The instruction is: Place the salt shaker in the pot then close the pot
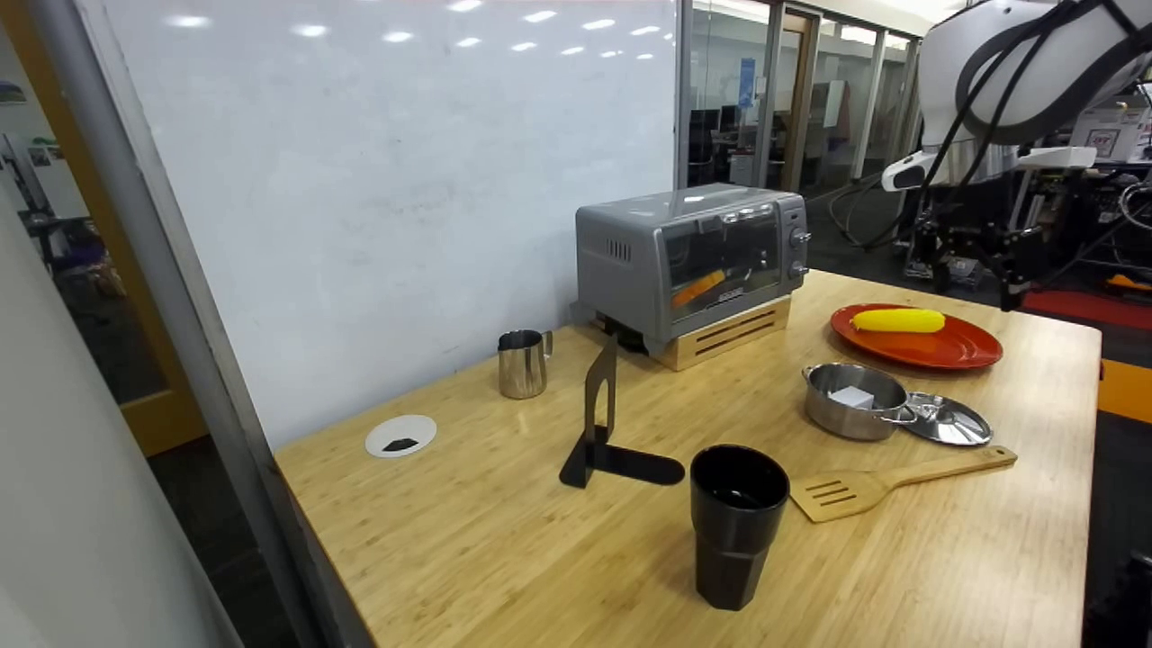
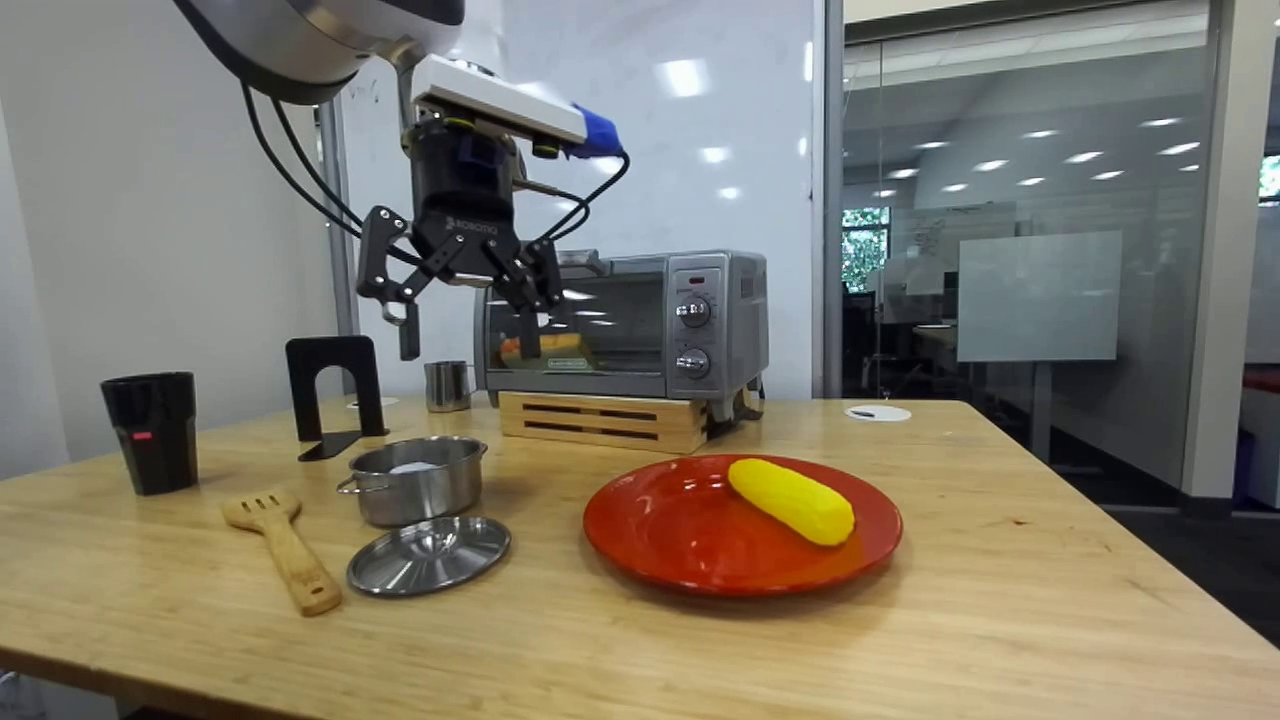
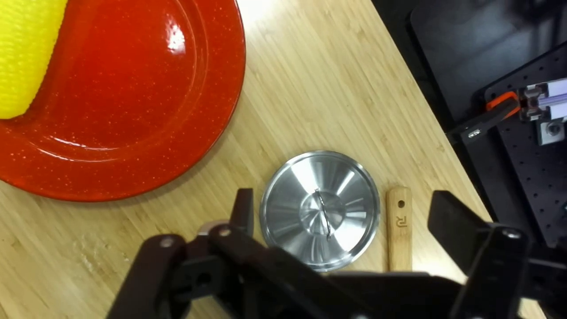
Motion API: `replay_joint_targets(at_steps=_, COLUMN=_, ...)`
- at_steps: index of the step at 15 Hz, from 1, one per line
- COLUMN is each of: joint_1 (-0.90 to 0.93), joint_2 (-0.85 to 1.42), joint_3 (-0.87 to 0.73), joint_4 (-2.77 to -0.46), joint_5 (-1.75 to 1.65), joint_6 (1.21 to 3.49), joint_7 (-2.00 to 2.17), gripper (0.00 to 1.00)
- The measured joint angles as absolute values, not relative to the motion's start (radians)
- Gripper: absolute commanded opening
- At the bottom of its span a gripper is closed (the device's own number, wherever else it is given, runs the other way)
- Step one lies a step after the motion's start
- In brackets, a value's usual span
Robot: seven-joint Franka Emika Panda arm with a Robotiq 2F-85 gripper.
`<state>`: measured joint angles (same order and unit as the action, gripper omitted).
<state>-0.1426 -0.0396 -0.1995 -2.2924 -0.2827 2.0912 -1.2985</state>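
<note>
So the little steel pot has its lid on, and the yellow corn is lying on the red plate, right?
Not quite: the lid is off the pot, lying on the table beside it, as both exterior views show. The yellow corn is indeed lying on the red plate.

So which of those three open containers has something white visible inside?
The low, two-handled steel pot, beside its loose lid: a whitish block sits inside. No white thing shows in the small steel jug or the tall black tumbler.
</note>
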Motion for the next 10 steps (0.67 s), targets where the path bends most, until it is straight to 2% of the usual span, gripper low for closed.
replay_joint_targets(at_steps=10, joint_1=-0.148, joint_2=0.037, joint_3=-0.198, joint_4=-2.324, joint_5=-0.230, joint_6=2.273, joint_7=-1.433, gripper=1.00)
